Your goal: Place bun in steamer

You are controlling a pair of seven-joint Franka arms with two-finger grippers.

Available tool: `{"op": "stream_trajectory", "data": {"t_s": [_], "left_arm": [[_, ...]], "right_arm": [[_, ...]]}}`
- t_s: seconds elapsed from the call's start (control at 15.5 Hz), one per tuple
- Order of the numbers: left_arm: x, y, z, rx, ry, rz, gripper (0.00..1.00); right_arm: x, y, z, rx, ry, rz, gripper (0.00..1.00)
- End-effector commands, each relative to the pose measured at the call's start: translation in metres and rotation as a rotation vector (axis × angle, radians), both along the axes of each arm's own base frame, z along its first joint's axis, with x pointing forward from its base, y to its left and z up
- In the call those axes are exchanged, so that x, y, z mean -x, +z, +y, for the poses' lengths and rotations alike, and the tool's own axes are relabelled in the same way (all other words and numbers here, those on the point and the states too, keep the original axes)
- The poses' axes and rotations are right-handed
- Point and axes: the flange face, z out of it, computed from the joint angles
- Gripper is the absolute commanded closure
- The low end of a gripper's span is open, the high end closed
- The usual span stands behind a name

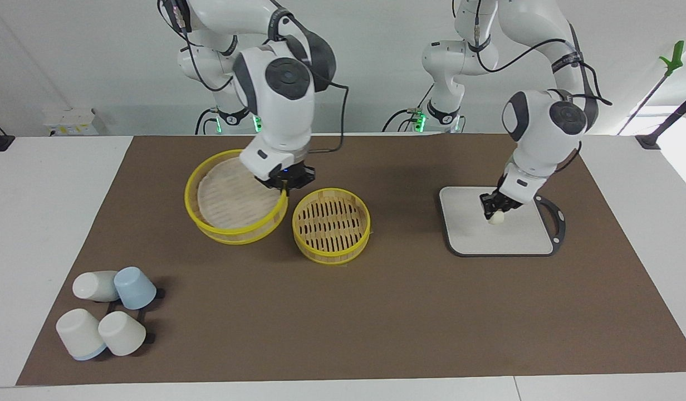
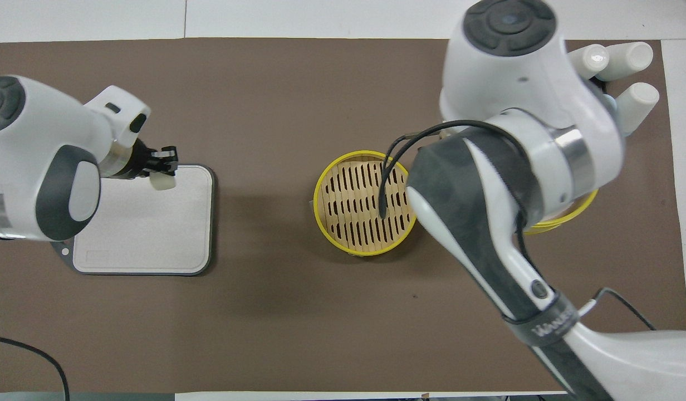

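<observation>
The steamer (image 1: 331,224) (image 2: 365,201) stands open mid-mat, its slatted floor bare. Its lid (image 1: 231,197) hangs tilted over the mat beside it, toward the right arm's end, with my right gripper (image 1: 284,186) shut on its yellow rim. In the overhead view the right arm covers that gripper and all but a strip of the lid (image 2: 563,221). The small cream bun (image 1: 495,218) (image 2: 163,179) is pinched in my left gripper (image 1: 493,207) (image 2: 162,166), which holds it well above the grey board (image 1: 521,239) (image 2: 148,234).
Several white and blue cups (image 1: 106,312) (image 2: 635,100) lie on a small black rack at the mat's corner farthest from the robots, toward the right arm's end. Brown mat (image 1: 432,312) covers the table between steamer and board.
</observation>
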Motion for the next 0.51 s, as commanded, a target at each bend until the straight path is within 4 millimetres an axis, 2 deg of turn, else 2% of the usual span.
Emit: {"op": "stream_trajectory", "data": {"t_s": [0.0, 0.13, 0.19, 0.26, 0.32, 0.39, 0.45], "left_arm": [[-0.010, 0.024, -0.123, 0.053, 0.139, 0.007, 0.71], [0.018, 0.028, -0.198, 0.102, 0.152, -0.044, 0.71], [0.039, 0.012, -0.232, 0.122, 0.139, -0.063, 0.71], [0.060, -0.010, -0.255, 0.120, 0.115, -0.065, 0.71], [0.072, -0.026, -0.269, 0.119, 0.099, -0.065, 0.71], [0.084, -0.059, -0.290, 0.099, 0.077, -0.054, 0.71], [0.087, -0.079, -0.299, 0.085, 0.071, -0.059, 0.71]], "right_arm": [[0.004, 0.004, -0.066, -0.016, 0.058, 0.079, 1.00], [-0.002, 0.001, -0.123, -0.047, 0.113, 0.107, 1.00], [-0.006, -0.002, -0.151, -0.062, 0.128, 0.119, 1.00], [-0.006, -0.005, -0.171, -0.074, 0.140, 0.127, 1.00], [-0.005, -0.008, -0.184, -0.081, 0.149, 0.136, 1.00], [-0.004, -0.011, -0.189, -0.083, 0.152, 0.139, 1.00], [-0.003, -0.015, -0.194, -0.084, 0.145, 0.135, 1.00]]}}
